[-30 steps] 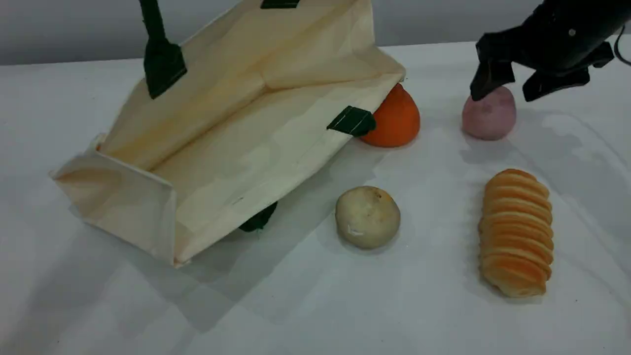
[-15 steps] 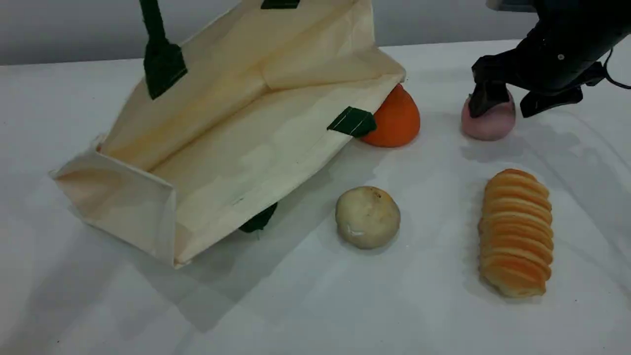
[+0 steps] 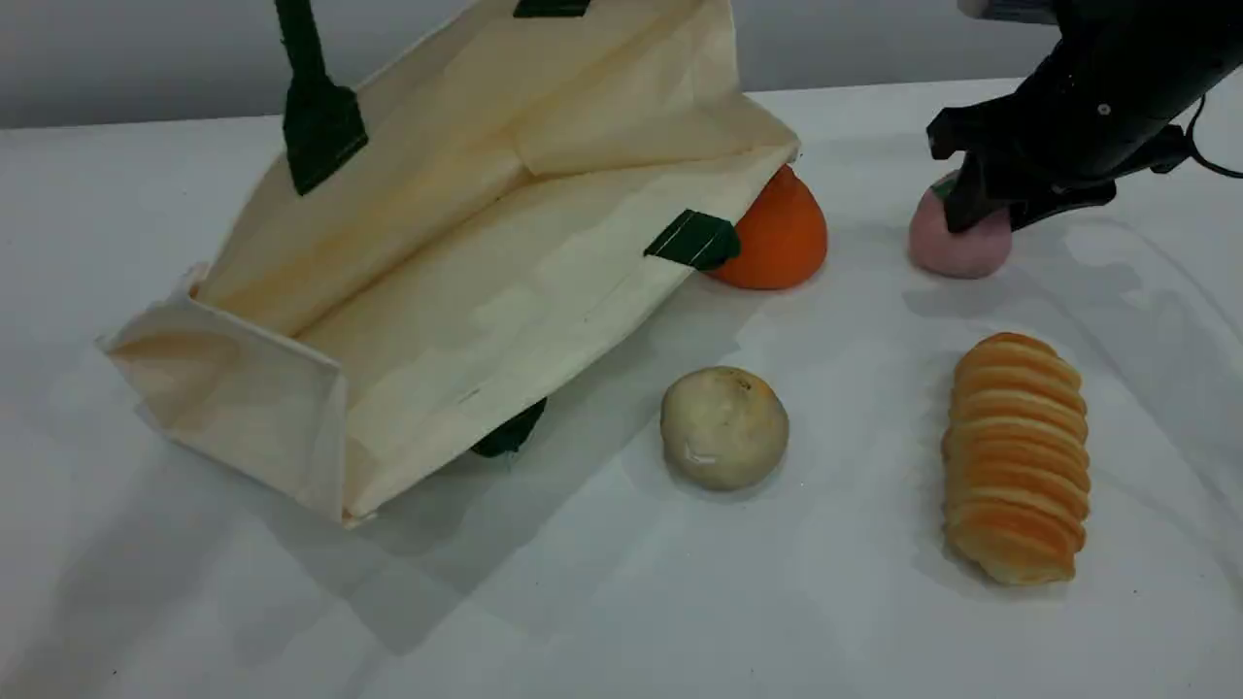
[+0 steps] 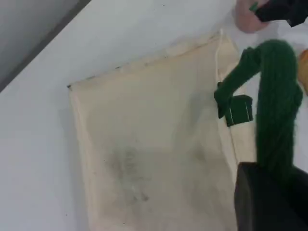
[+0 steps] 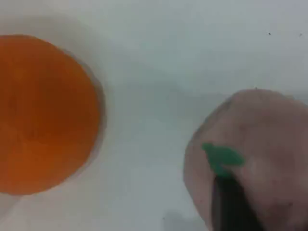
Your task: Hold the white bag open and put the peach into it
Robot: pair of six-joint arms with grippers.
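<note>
The white bag [image 3: 486, 262] lies tilted on the table with its mouth facing the camera, lifted by one dark green rope handle [image 3: 296, 39] that runs off the top edge. In the left wrist view that handle [image 4: 276, 96] runs down into my left gripper's black fingertip [image 4: 274, 207], which is shut on it above the bag [image 4: 149, 144]. The pale pink peach [image 3: 950, 248] sits on the table at the far right. My right gripper [image 3: 989, 216] is closed over its top. In the right wrist view a dark fingertip [image 5: 231, 207] presses the peach [image 5: 260, 139] just below its green stem.
An orange fruit [image 3: 777, 238] rests against the bag's right corner, a hand's width left of the peach. A beige round bun [image 3: 723, 427] and a ridged golden bread roll [image 3: 1018, 456] lie nearer the front. A grey wall runs behind the table.
My right gripper came down over the peach and its fingers closed in on it; the peach tipped slightly, showing its stem. The bag and left arm stayed still.
</note>
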